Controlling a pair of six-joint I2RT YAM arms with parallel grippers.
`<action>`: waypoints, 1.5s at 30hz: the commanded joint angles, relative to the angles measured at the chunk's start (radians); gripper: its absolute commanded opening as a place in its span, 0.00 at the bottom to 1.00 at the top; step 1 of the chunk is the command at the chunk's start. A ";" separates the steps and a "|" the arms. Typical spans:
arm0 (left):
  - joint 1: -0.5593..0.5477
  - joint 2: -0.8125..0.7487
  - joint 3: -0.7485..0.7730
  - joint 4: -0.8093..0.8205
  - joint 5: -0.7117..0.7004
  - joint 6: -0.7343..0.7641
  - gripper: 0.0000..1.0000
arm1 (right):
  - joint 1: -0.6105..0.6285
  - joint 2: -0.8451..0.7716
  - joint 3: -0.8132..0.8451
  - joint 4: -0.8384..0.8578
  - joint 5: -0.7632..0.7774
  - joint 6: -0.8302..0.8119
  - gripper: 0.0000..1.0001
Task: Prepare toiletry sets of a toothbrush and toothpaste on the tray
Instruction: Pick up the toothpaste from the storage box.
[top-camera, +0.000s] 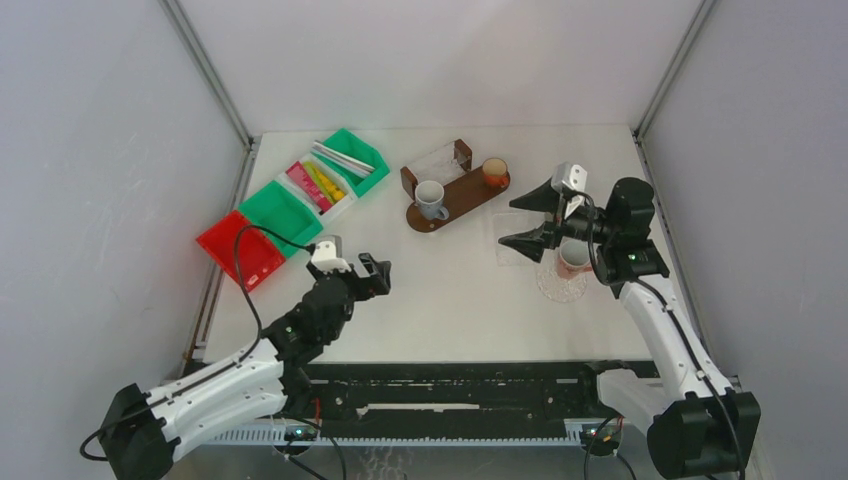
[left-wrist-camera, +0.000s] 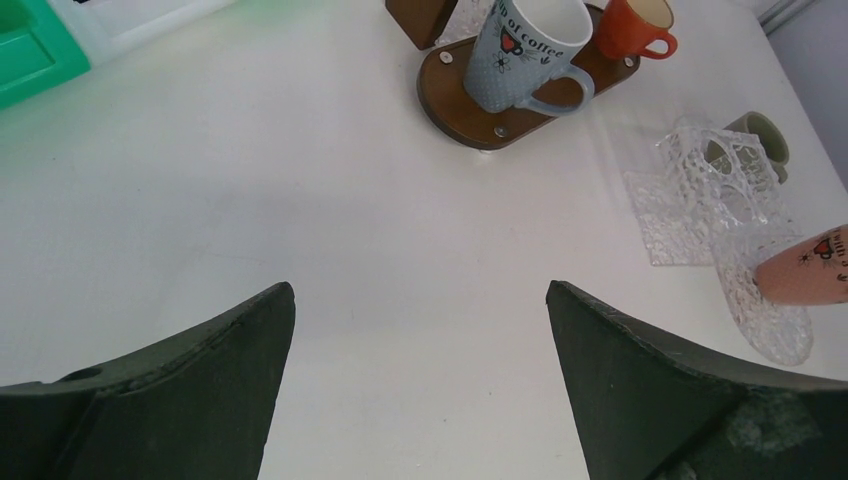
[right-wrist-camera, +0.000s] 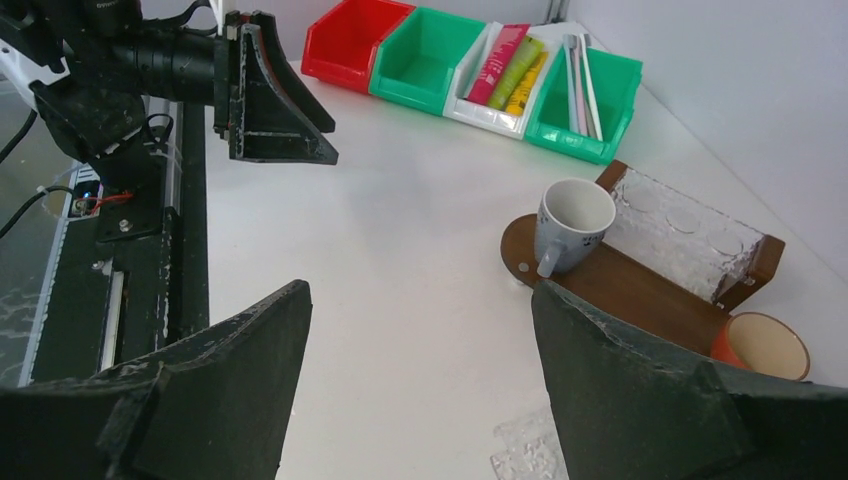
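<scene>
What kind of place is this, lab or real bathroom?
Probably a lab test cell: white table enclosed by plain panels, left arm and right arm mounted at its near edge, tubes and toothbrushes sorted in plastic bins.

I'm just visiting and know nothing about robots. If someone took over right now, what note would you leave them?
Left fingers: open, empty, above the table.
Right fingers: open, empty, near the pink mug.
Grey mug and orange cup stand empty on the tray; pink mug sits off it, on a clear coaster.
Toothbrushes and tubes lie in their bins.
To do: a brush and tube for each cup.
</scene>
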 joint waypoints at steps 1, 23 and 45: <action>0.005 -0.048 0.081 -0.022 -0.026 -0.025 1.00 | -0.011 -0.039 -0.019 0.059 -0.025 0.017 0.89; 0.007 0.088 0.308 0.085 0.071 0.182 1.00 | 0.020 -0.080 -0.029 0.013 -0.032 -0.059 0.89; 0.314 0.434 0.791 0.087 0.262 0.365 1.00 | 0.043 -0.061 -0.013 -0.080 0.001 -0.165 0.89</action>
